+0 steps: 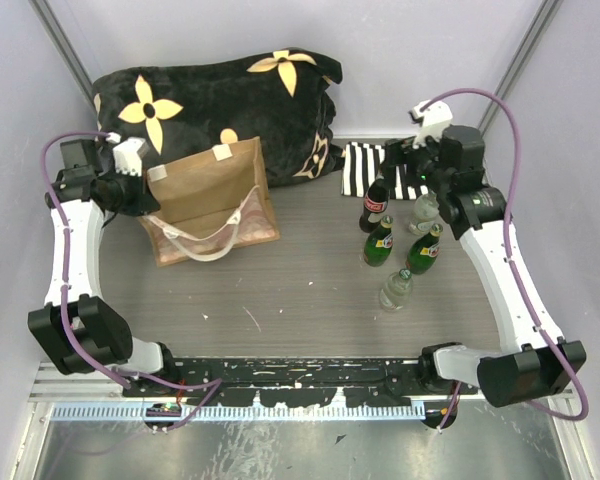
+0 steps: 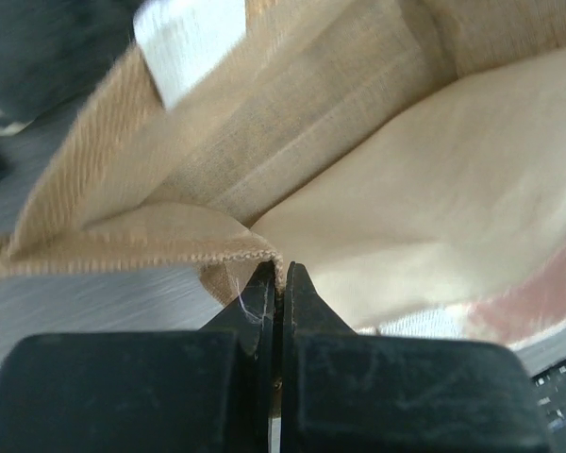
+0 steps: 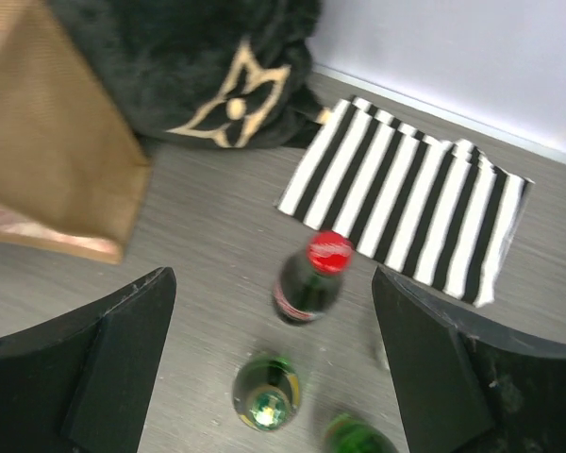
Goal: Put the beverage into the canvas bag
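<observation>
The grey wood-grain surface (image 1: 300, 300) carries everything here. At its eleven to twelve o'clock edge a black plush blanket (image 1: 230, 100) with cream-yellow flower shapes is bunched against the back wall. Just in front of the blanket, at about ten o'clock, sits the tan-brown canvas bag (image 1: 205, 185) with cream strap handles and a pale pinkish patterned side facing the near edge; one handle loops across that side. The left wrist view looks into the bag's open mouth, showing its pale lining and a cream handle tab. At one o'clock a black-and-white striped cloth (image 1: 365, 168) lies flat, touching the blanket's right end. At three o'clock, well apart from the bag, five bottles stand upright in a loose cluster: a dark cola bottle (image 1: 376, 205) with a red cap nearest the striped cloth, two green glass bottles (image 1: 378, 242) with yellow labels closer to the near edge, and two clear bottles (image 1: 395, 290), one at the cluster's five o'clock corner and one near its two o'clock side. The left gripper (image 2: 281, 274) is at the bag's nine o'clock edge, clenched tight with the hem of the rim pinched at its fingertips. The right gripper (image 3: 272, 283) hovers above the cluster with its jaws spread wide and nothing between them; in its wrist view the cola bottle stands between the two black fingers (image 3: 123, 349).
</observation>
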`<state>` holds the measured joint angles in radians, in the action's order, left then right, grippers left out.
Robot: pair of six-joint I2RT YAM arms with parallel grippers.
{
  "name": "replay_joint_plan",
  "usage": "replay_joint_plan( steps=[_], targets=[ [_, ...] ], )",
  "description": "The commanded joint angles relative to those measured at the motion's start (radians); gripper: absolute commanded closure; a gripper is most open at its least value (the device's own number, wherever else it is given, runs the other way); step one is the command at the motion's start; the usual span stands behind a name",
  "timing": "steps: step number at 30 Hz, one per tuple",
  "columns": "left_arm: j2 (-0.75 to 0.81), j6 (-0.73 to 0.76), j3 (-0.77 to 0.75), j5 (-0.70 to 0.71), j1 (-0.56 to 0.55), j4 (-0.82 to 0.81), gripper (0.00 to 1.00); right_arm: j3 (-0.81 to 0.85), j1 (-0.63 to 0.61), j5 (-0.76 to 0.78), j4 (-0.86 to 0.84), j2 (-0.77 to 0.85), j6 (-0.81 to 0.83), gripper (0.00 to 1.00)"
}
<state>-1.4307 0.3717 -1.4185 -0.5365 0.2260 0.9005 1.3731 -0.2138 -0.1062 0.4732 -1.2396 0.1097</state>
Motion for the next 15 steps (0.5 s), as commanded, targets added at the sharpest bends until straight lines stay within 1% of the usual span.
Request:
replay_joint_plan(
  steps=[1, 5, 9, 12, 15],
  targets=[
    [-0.029, 0.077, -0.065, -0.184, -0.054, 0.085, 1.0, 0.088, -0.104, 0.021, -0.041, -0.046, 0.028, 0.09],
    [-0.047, 0.155, -0.108, -0.264, -0.092, 0.171, 1.0, 0.121, -0.168, 0.029, -0.075, -0.098, 0.03, 0.09],
    [-0.049, 0.26, -0.126, -0.342, -0.11, 0.28, 1.0, 0.156, -0.207, 0.019, -0.114, -0.154, 0.071, 0.07],
    [-0.05, 0.386, -0.149, -0.395, -0.112, 0.383, 1.0, 0.181, -0.211, -0.02, -0.154, -0.205, 0.1, 0.05],
    [-0.052, 0.503, -0.161, -0.415, -0.116, 0.477, 1.0, 0.232, -0.216, -0.091, -0.176, -0.272, 0.107, 0.05]
  ],
)
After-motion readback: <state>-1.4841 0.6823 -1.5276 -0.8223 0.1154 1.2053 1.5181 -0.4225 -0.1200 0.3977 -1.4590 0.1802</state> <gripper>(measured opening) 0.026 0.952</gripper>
